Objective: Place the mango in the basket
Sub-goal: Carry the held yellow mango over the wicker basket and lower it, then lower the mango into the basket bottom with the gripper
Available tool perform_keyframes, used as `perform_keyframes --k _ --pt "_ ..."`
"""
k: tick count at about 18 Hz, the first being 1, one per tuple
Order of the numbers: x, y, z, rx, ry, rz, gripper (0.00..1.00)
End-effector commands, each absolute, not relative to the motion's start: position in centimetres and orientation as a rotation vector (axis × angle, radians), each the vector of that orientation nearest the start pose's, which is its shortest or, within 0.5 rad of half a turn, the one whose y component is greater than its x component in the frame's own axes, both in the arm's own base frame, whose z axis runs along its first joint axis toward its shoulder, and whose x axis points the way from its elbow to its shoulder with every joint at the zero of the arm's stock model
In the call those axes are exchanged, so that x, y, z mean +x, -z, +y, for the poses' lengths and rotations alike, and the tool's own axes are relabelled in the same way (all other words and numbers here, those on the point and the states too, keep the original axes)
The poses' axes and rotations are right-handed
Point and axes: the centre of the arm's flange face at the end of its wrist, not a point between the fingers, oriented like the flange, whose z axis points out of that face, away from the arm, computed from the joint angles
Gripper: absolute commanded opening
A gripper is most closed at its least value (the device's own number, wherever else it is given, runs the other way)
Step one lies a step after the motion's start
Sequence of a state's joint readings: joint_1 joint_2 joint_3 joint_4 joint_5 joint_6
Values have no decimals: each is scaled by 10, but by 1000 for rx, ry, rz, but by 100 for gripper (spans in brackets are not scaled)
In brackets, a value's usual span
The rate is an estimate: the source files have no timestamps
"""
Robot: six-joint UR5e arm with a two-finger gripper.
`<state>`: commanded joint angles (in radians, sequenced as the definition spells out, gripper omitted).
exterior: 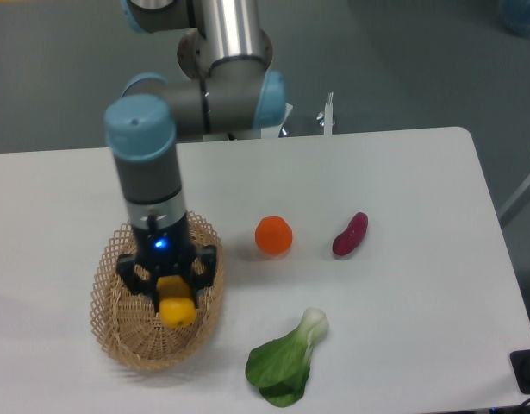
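Gripping the smooth mango, our gripper hangs over the oval, open-weave wicker basket.

- My gripper clasps the mango over the basket, lower left of frame.
- Orange, sweet potato mid-frame; bok choy at bottom centre.

The smooth yellow-orange mango sits clamped in the gripper above the basket, a shallow oval of light tan open-weave wicker at the desk's front left.
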<state>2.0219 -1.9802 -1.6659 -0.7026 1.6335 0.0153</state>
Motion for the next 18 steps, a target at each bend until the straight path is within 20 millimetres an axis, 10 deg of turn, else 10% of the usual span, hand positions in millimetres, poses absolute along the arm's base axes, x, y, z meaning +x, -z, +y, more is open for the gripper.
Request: perform_keyframes --k 8,18 --pt "-134 -252 650 -2818 -184 -551 50" --pt "-121 -234 653 -2851 -179 -534 54"
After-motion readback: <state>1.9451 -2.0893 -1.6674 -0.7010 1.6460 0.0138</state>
